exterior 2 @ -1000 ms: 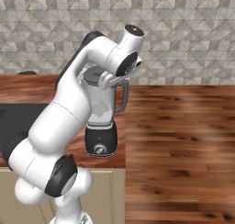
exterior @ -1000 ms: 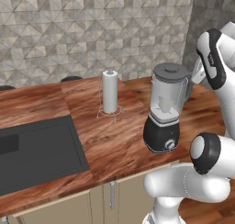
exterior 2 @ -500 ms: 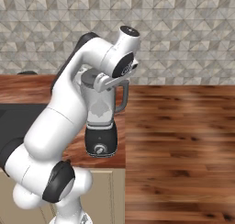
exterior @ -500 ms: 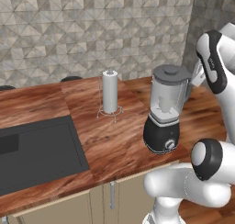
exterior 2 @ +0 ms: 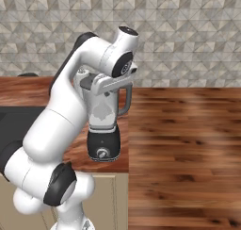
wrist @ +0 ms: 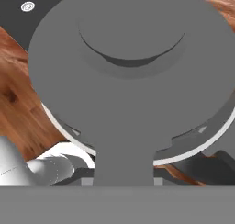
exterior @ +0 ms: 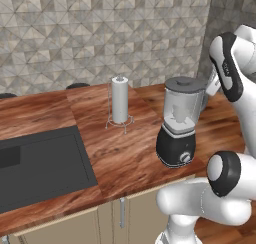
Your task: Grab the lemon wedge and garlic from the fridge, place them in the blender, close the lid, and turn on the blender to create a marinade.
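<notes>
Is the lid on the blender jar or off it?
On. The lid sits flat across the jar's rim, covering its mouth.

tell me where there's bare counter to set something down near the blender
Bare wood lies between the paper-towel roll and the blender, and in front of the roll down to the counter edge. The dark sink takes the left side. Over the jar it is crowded: the lid sits there with the arm beside it.
</notes>
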Robot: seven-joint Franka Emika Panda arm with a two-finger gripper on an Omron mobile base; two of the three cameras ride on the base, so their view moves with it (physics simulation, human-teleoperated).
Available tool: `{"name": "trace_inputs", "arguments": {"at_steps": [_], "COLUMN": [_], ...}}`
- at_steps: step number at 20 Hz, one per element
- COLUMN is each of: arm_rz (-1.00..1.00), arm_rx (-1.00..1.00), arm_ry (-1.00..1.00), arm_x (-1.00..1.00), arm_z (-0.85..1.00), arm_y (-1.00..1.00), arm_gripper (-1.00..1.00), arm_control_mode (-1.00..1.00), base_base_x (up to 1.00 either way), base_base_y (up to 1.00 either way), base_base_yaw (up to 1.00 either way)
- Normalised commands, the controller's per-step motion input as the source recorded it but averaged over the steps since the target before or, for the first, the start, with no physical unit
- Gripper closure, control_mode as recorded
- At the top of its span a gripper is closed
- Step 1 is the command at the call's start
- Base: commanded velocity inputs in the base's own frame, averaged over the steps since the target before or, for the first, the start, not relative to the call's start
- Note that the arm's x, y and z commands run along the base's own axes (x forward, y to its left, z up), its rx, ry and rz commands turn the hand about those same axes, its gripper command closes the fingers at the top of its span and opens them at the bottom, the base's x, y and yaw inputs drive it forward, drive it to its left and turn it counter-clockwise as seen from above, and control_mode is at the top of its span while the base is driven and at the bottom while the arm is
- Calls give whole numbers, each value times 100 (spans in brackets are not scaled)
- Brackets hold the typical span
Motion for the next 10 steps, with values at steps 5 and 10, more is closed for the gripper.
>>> {"name": "trace_inputs", "arguments": {"at_steps": [5,10], "arm_rz": [0,0], "arm_rx": [0,0], "arm_ry": [15,4], "arm_x": [-16,-5], "arm_z": [0,-12], "arm_y": [12,6], "arm_gripper": [100,100], "arm_control_mode": [-100,-100], "base_base_x": [0,0], "base_base_y": [0,0], "base_base_yaw": [0,0]}}
